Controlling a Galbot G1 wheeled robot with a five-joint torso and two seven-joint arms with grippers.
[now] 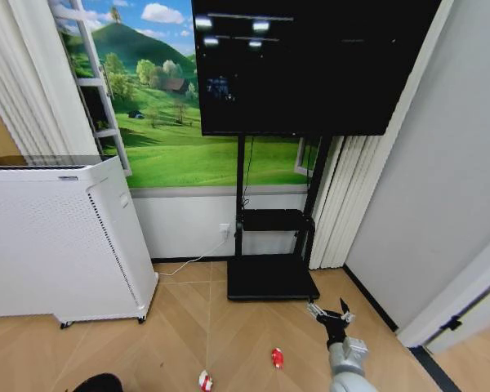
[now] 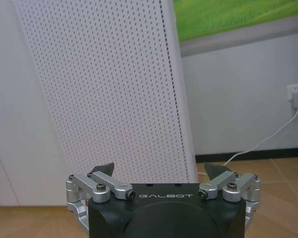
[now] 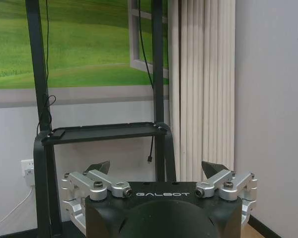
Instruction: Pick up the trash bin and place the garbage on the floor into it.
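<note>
Your right gripper [image 1: 329, 311] sits at the lower right of the head view, held above the wood floor [image 1: 188, 327] with its fingers spread and nothing between them. In the right wrist view the same gripper [image 3: 159, 171] shows released, both fingertips wide apart, facing the black TV stand [image 3: 102, 133] and the pleated curtain [image 3: 201, 84].

Your left gripper [image 2: 160, 171] is likewise released and empty in the left wrist view, pointed at the white perforated appliance [image 2: 109, 89], with a wall socket and cord [image 2: 297, 96] off to the frame's right.

Garbage: you have a small red crushed item [image 1: 277, 358] on the floor at lower centre, just left of the right arm, and a crumpled red-and-white wrapper [image 1: 204, 380] at the bottom edge, left of the red piece. The two lie apart.

A dark rounded shape [image 1: 98, 383] shows at the bottom left edge of the head view; you cannot tell from here whether it is the trash bin.

The appliance [image 1: 57, 241] stands at the left; the big dark screen [image 1: 310, 65] fills the top centre.
</note>
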